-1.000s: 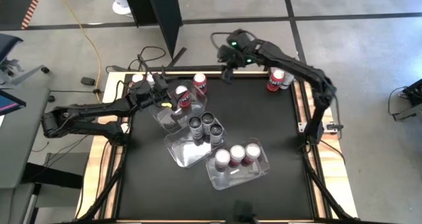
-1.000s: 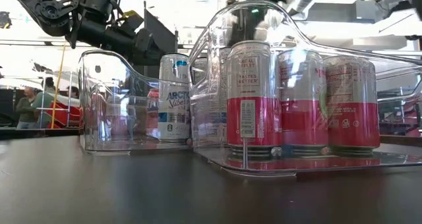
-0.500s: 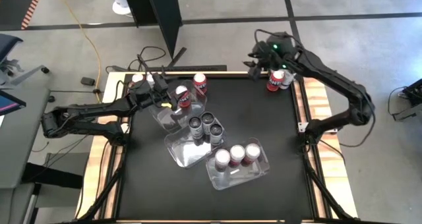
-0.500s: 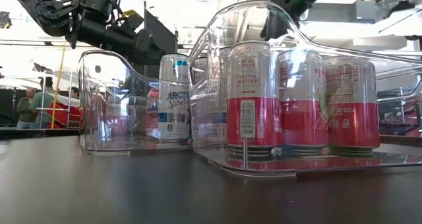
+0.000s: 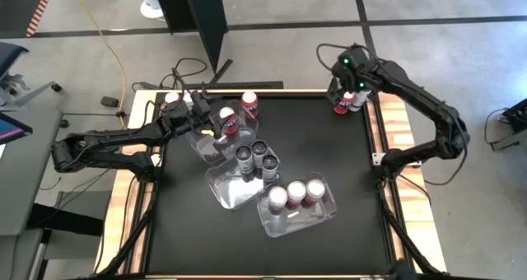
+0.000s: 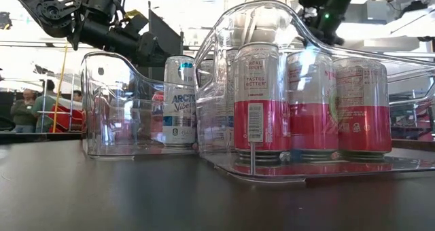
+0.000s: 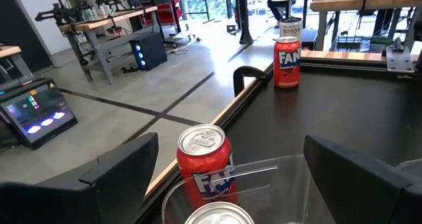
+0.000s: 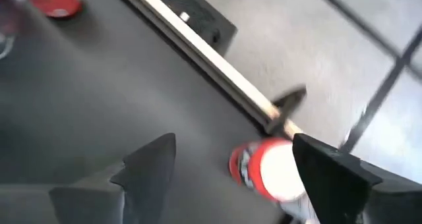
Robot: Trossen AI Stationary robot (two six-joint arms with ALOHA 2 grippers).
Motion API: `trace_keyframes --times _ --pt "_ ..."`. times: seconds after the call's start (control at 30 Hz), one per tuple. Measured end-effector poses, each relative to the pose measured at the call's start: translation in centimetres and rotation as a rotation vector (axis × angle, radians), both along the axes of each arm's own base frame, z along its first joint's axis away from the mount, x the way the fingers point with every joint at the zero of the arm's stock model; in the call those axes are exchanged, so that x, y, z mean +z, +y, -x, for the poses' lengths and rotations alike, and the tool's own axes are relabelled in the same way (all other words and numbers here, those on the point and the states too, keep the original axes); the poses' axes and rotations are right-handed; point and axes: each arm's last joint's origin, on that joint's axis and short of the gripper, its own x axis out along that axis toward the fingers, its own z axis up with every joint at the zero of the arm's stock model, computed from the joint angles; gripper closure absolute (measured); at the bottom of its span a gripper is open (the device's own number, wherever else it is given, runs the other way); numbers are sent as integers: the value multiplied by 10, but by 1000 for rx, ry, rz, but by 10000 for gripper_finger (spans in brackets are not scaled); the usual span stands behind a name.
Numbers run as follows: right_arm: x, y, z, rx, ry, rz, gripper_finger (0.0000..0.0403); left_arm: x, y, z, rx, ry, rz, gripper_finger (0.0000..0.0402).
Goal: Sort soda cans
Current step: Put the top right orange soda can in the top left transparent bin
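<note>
We see the right gripper (image 5: 347, 89) at the upper right of the high view, poised over two cans at the desk's (image 5: 329, 156) far right corner: a red can (image 5: 340, 105) and a white one (image 5: 356, 100) just beside it. In the right wrist view its fingers (image 8: 148, 165) stand wide apart with the red can between them, not gripped. The left gripper (image 5: 200, 113), jaws wide and empty, sits at the upper left over a clear tub (image 5: 210, 144) holding one red can (image 5: 227, 120); another red can (image 5: 249, 104) stands just beside that tub. The middle tub (image 5: 230, 189) holds three dark cans (image 5: 256, 156). The lower tub (image 5: 296, 218) holds three red-and-white cans (image 5: 296, 193).
</note>
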Motion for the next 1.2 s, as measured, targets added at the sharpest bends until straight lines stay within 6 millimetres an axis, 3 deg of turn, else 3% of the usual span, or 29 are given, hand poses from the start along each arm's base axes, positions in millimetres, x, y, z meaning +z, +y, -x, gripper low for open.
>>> trace_keyframes --times 0.27,0.57,0.7,0.9,1.2 --pt "-6 -26 48 -435 21 -64 73 0 -1 -1 -33 -5 4 26" --pt "-5 -30 47 -623 -97 -70 73 1 -1 -1 -55 -9 1 26" --pt "-14 -28 40 -616 -44 -123 73 1 -2 -1 -66 -9 2 26" --pt "-28 -25 2 -458 -1 -123 73 1 -2 -1 -82 -7 -1 26" --pt "-80 -46 -27 -280 255 -218 73 1 -2 -1 -81 -8 1 26"
